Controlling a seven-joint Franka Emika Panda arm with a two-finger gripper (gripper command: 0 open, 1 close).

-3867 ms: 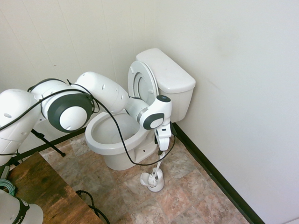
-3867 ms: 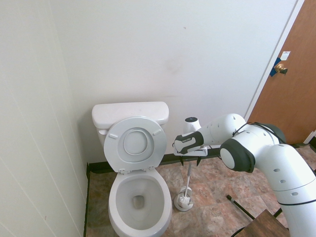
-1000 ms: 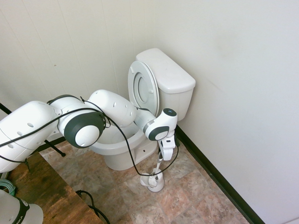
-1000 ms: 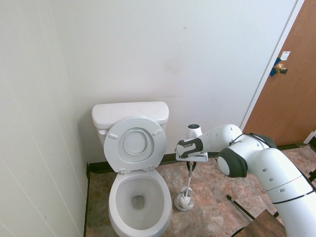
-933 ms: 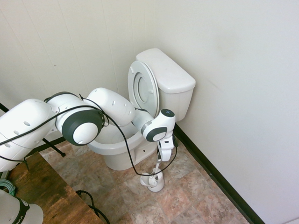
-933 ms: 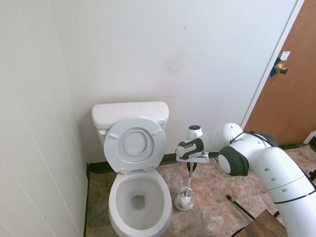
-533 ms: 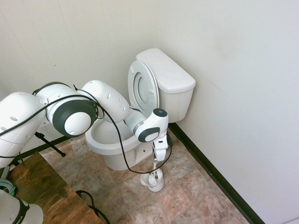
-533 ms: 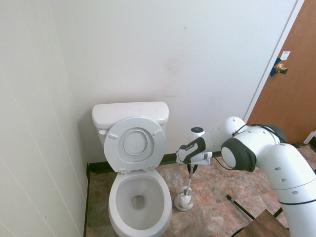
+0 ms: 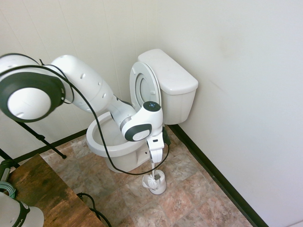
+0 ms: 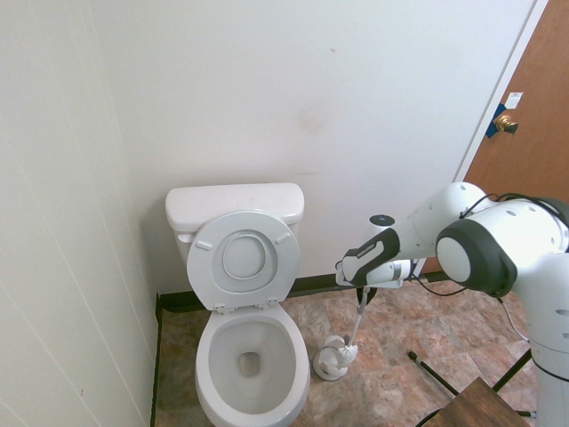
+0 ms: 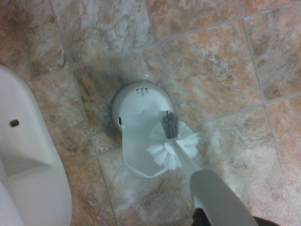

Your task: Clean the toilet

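The white toilet (image 9: 171,79) stands in the corner with its lid raised and its bowl (image 10: 212,354) open. Its base also shows in the wrist view (image 11: 28,179). My gripper (image 9: 154,155) (image 10: 363,290) is beside the bowl, above the floor, shut on the top of a thin white toilet brush handle (image 10: 356,325). The handle leans down into the small white holder (image 9: 156,184) (image 10: 331,363) on the tiles. In the wrist view the bristled brush head (image 11: 171,146) sits at the mouth of the holder (image 11: 138,106).
A black baseboard (image 9: 215,176) runs along the walls behind and beside the toilet. A brown door with a brass knob (image 10: 524,142) is at the far side. A wooden surface (image 9: 45,194) lies near the arm's base. The floor is stone-pattern tile (image 11: 211,70).
The arm's elbow has swung up high. The gripper has shifted sideways with the handle's top, so the brush leans more; the brush head stays at the holder.
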